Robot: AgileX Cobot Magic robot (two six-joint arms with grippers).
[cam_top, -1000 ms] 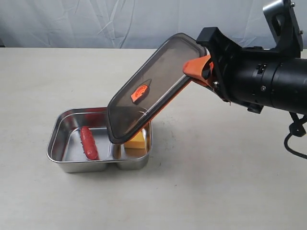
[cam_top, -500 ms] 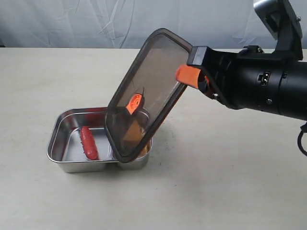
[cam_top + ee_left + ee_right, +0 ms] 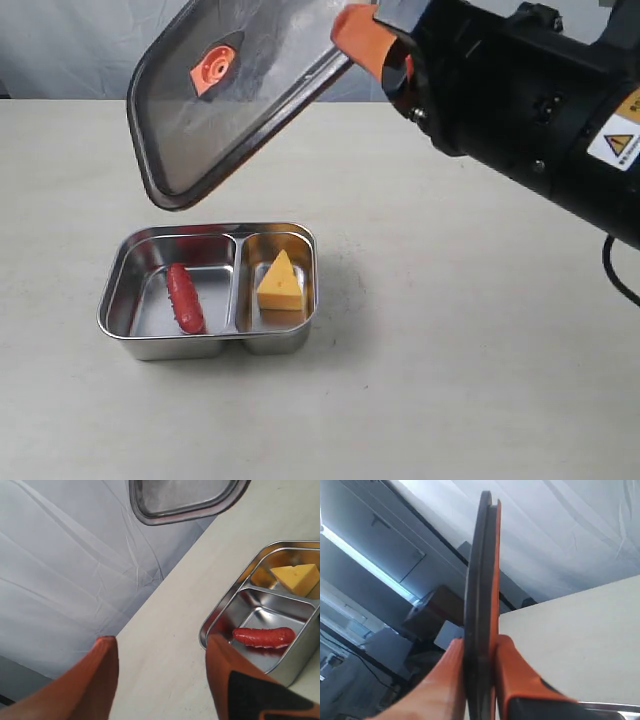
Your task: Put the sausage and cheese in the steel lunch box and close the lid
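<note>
Exterior view: lid [image 3: 250, 95] aloft, steel lunch box [image 3: 130, 345] uncovered

I see bare table [image 3: 450, 400] in front of the box. The sausage [image 3: 185, 298] lies in this view's left compartment and the cheese [image 3: 280, 283] in the right. Above it, my right gripper [image 3: 480, 652] pinches the tilted lid's edge, well clear of the rim. The left gripper [image 3: 160, 655] has its fingers spread and empty.

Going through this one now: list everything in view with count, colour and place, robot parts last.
steel lunch box: one, shiny silver, on the table, open
sausage: one, red, in the box's left compartment
cheese: one, yellow, in the right compartment
lid: one, dark see-through with an orange valve, tilted in the air above the box
table: one, beige
backdrop cloth: one, grey-white, behind the table
right pincer: one, orange, clamped on the lid's edge
left pincer: one, orange, open, empty
</note>
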